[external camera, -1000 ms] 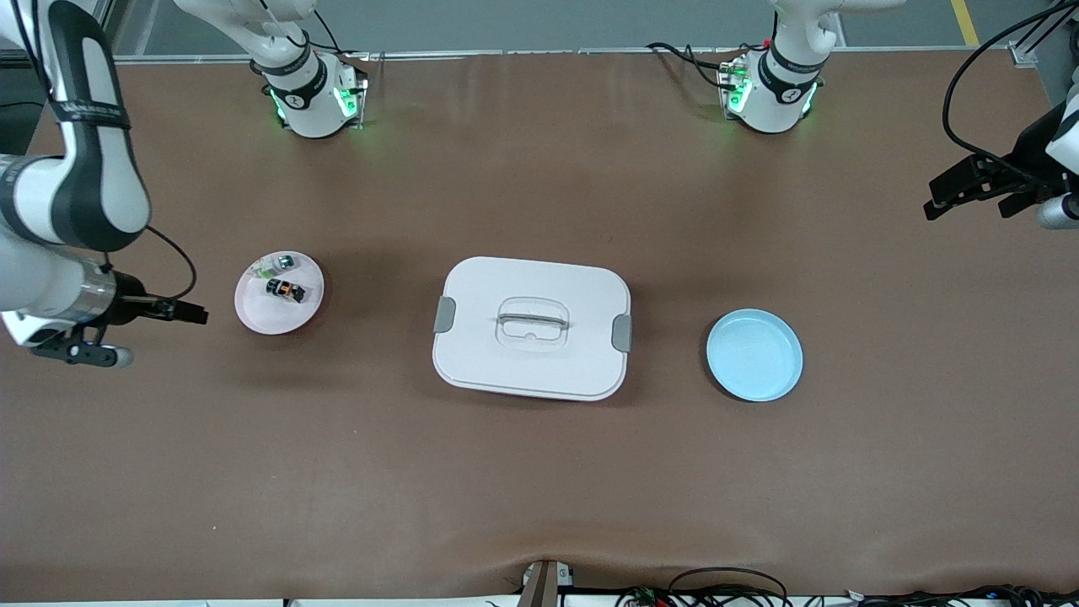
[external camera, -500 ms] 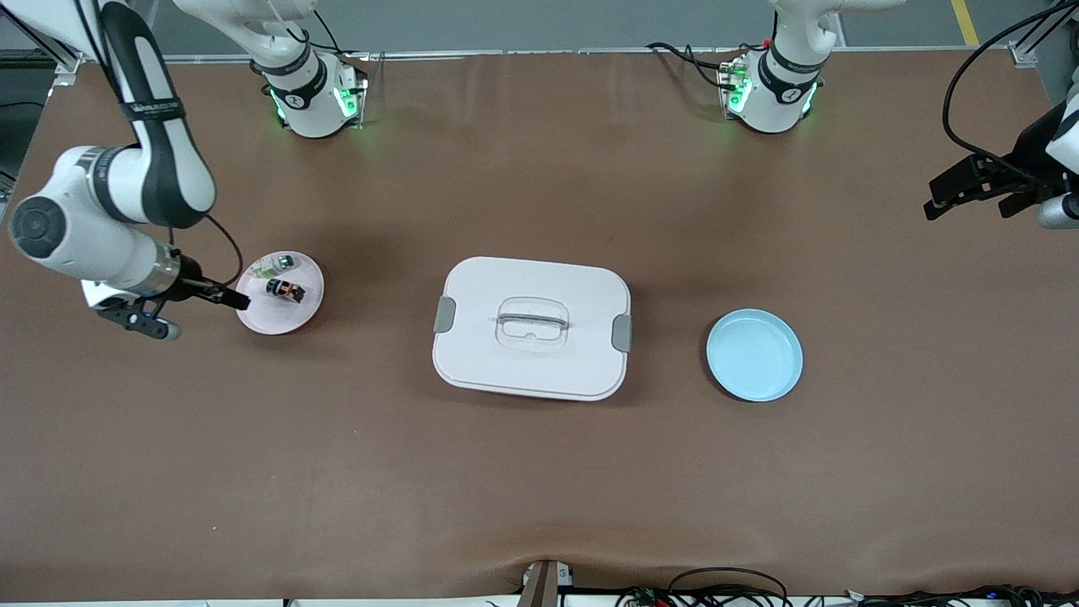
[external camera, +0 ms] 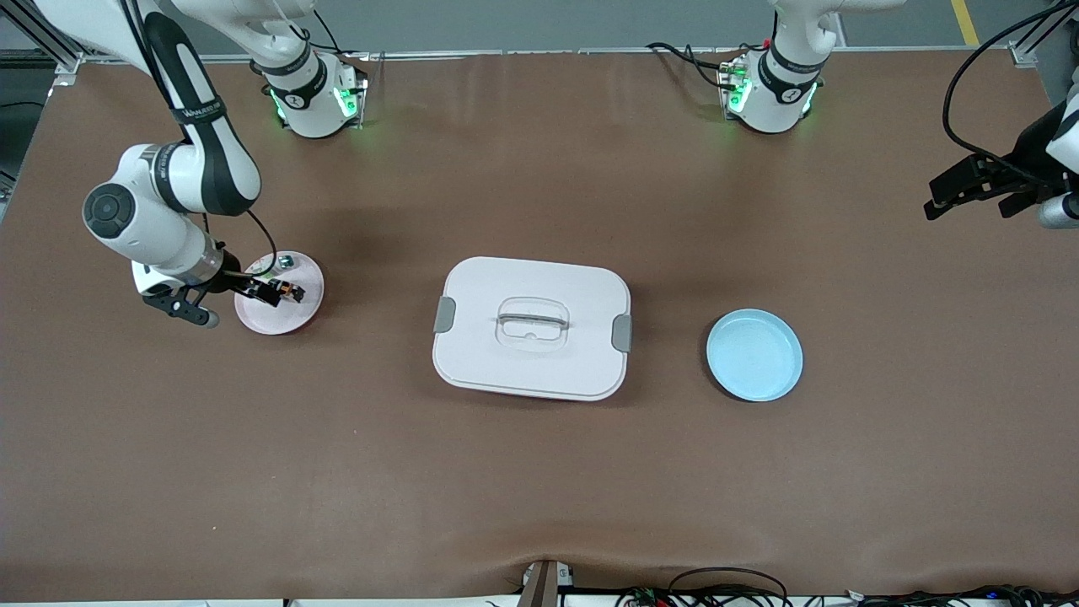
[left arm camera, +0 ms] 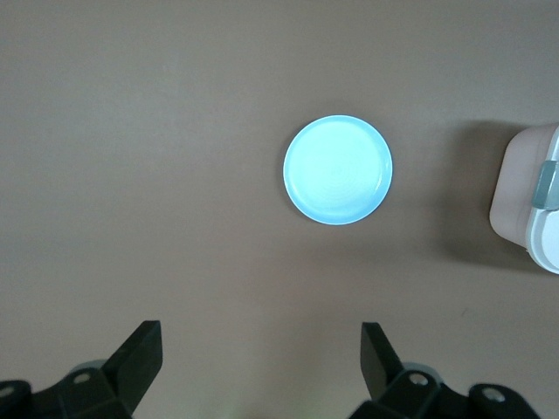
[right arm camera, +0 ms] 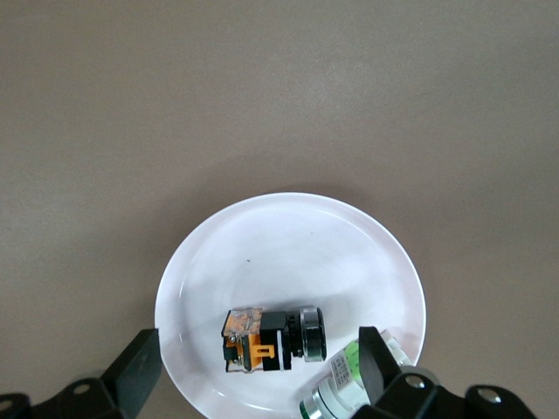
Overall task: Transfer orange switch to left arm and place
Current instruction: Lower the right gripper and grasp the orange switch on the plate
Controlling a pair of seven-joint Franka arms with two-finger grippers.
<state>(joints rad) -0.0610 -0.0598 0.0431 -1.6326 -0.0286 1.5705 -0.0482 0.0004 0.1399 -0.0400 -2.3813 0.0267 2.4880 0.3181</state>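
Brown matting covered the table (external camera: 539,472), with the white latched box (external camera: 531,327) at its middle; toward the right arm's end sat the pink plate (external camera: 299,316), toward the left arm's end the blue plate (external camera: 754,354); we found the orange switch (right arm camera: 266,340) lying on its side in the pink plate, just beside a pale green part (right arm camera: 345,388). We judged the switch light, rigid and smooth-cased, likely to skid on the glazed plate; its squarish black-and-orange body looked the best hold, pinched across the flat sides, not the round collar. The right gripper (external camera: 268,291) hovered over the switch, fingers apart; the left gripper (external camera: 969,190) waited with jaws wide, well above the table's end. Against 1 second earlier, we saw the right arm had swung in from the table's edge to the plate; everything else kept its place.
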